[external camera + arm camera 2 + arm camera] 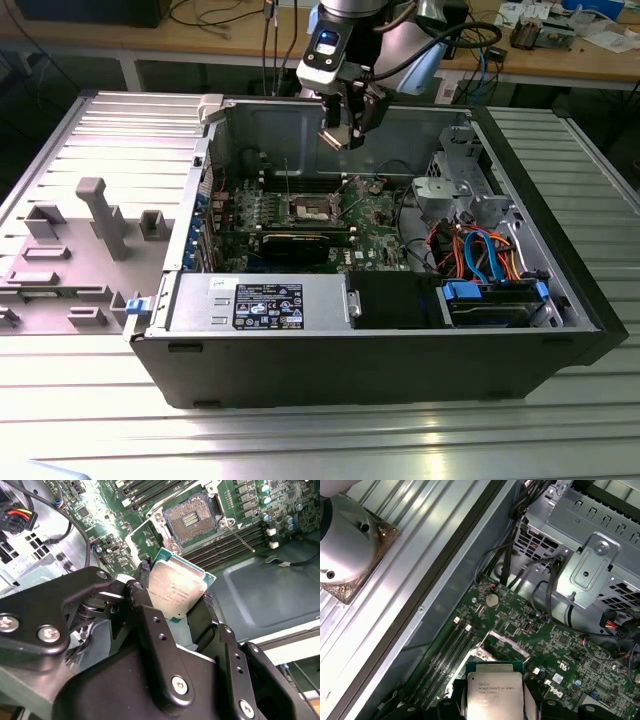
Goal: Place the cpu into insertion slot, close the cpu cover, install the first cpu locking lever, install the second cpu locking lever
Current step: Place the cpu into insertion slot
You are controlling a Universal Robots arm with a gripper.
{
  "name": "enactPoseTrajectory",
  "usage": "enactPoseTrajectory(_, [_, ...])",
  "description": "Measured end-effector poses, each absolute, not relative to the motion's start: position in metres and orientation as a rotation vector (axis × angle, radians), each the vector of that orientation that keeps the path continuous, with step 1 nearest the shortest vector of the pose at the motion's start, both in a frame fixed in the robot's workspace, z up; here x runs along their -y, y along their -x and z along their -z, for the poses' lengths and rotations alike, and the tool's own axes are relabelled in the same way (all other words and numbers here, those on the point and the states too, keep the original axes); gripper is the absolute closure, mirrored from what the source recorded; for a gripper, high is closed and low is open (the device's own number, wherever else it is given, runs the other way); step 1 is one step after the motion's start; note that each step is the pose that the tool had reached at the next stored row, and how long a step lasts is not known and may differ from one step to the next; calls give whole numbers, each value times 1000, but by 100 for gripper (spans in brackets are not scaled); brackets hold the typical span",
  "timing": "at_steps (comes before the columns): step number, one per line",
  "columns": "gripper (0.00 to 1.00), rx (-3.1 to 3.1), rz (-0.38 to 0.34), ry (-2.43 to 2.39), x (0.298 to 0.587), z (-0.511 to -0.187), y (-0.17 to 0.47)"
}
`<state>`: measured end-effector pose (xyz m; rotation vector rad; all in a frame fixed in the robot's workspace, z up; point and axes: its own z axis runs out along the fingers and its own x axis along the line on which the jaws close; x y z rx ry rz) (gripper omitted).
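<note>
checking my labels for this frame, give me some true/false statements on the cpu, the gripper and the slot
1. The gripper holds the cpu between its fingers. True.
2. The cpu sits in the insertion slot. False: the slot is empty, and the cpu is held above the motherboard.
3. The cpu's metal top faces both wrist views. True.
4. The computer case is closed. False: its side is open, with the motherboard showing.
5. The case lies on a wooden floor. False: it lies on a ribbed metal table.
</note>
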<state>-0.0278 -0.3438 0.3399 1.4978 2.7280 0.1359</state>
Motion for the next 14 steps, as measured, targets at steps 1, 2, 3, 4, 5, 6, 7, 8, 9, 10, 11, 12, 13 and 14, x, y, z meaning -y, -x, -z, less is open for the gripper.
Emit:
enactPoseTrajectory(1, [46, -2720, -136, -1511, 344, -340, 28])
enactPoseTrajectory(2, [46, -2713, -135, -1523, 344, -340, 28])
enactPoseTrajectory(3, [46, -2705, -135, -1537, 344, -340, 28])
enactPoseTrajectory(4, [46, -2697, -135, -1549, 344, -339, 28])
enactPoseTrajectory(5, [46, -2683, -134, -1572, 344, -339, 28])
enactPoseTrajectory(6, [46, -2675, -134, -1586, 344, -339, 28])
enactPoseTrajectory(7, [46, -2663, -134, -1604, 344, -339, 28])
enactPoseTrajectory(8, [46, -2650, -133, -1624, 344, -339, 28])
enactPoseTrajectory(9, [46, -2641, -133, -1638, 344, -339, 28])
enactPoseTrajectory(10, [46, -2631, -133, -1653, 344, -338, 28])
enactPoseTrajectory(11, [46, -2624, -133, -1663, 344, -338, 28])
enactPoseTrajectory(12, [46, -2618, -132, -1673, 344, -338, 28])
enactPoseTrajectory(13, [46, -2609, -132, -1685, 344, -338, 28])
enactPoseTrajectory(14, [46, -2606, -132, -1690, 344, -338, 28])
